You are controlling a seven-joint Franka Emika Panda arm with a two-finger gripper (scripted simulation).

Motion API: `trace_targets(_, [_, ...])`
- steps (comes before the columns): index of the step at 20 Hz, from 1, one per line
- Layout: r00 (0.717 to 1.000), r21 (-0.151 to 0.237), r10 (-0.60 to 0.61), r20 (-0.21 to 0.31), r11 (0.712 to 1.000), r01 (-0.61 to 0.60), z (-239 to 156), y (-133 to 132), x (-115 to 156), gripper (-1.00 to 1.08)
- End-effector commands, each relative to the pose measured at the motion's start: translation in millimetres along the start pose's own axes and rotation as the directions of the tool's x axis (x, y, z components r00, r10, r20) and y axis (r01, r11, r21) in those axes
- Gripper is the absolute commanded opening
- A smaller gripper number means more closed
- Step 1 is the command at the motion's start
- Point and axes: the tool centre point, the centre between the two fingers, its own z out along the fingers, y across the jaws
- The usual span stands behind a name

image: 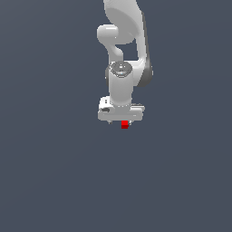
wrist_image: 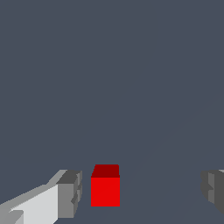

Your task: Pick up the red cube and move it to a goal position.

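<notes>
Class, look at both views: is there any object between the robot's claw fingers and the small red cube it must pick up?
Nothing visible does. The small red cube sits in the open gap between the grey claw fingers, nearer one finger, touching neither.

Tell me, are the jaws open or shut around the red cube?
Open. In the wrist view, the red cube sits between spread fingers, with gaps on both sides.

The arm [image: 124, 41] is glossy white, built of rounded, tubular segments with dark grey bands at the joints and a grey domed cap on one joint. Its gripper [image: 121, 121] has a wide, flat white body and blocky grey fingertips [wrist_image: 70, 194].
</notes>
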Motion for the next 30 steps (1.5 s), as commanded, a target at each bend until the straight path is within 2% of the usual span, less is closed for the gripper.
trace_targets(1, [1.000,-0.003,-0.001,0.003,1.000,0.001,19.2,-5.4,-12.7,1.00])
trace_targets(8, [1.000,-0.009,-0.002,0.008,1.000,0.002,70.7,-19.2,-44.9,1.00])
trace_targets(14, [1.000,-0.014,-0.003,0.011,1.000,0.003,99.4,-26.6,-61.3,1.00])
trace_targets(26, [1.000,-0.015,-0.003,0.012,1.000,0.003,108.7,-29.1,-65.0,1.00])
trace_targets(27, [1.000,-0.015,-0.003,0.012,1.000,0.003,108.7,-29.1,-65.0,-1.00])
trace_targets(30, [1.000,-0.015,-0.003,0.012,1.000,0.003,108.7,-29.1,-65.0,-1.00])
